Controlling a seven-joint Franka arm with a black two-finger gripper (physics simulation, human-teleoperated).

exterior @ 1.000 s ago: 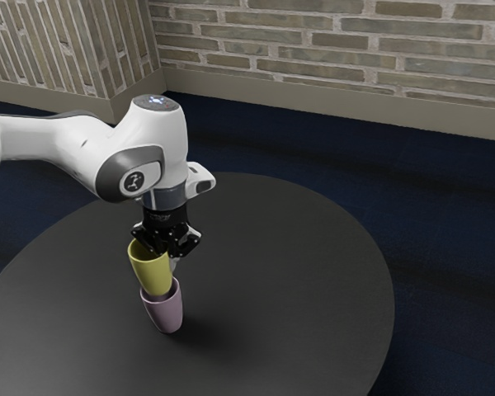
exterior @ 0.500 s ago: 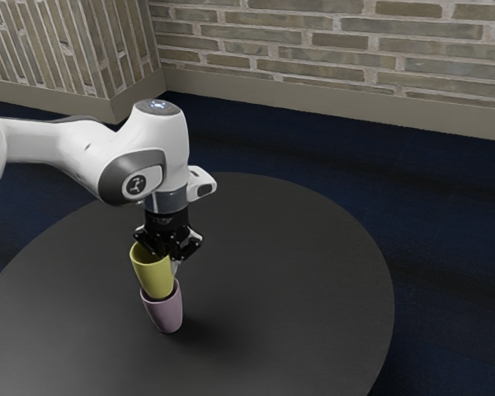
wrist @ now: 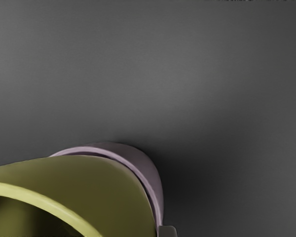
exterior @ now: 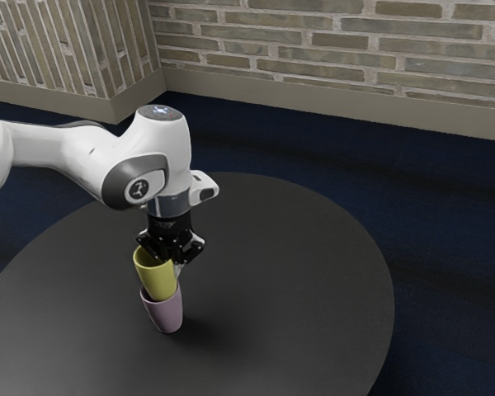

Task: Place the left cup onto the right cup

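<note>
The yellow cup (exterior: 155, 279) sits nested in the mouth of the purple cup (exterior: 166, 313), leaning toward the exterior view's left, its base hidden inside. The purple cup stands on the round black table (exterior: 297, 272), toward its near left part. The hand (exterior: 175, 254) comes straight down from above, its fingers clamped on the yellow cup's right rim. In the wrist view the yellow cup (wrist: 64, 192) overlaps the purple rim (wrist: 145, 173).
</note>
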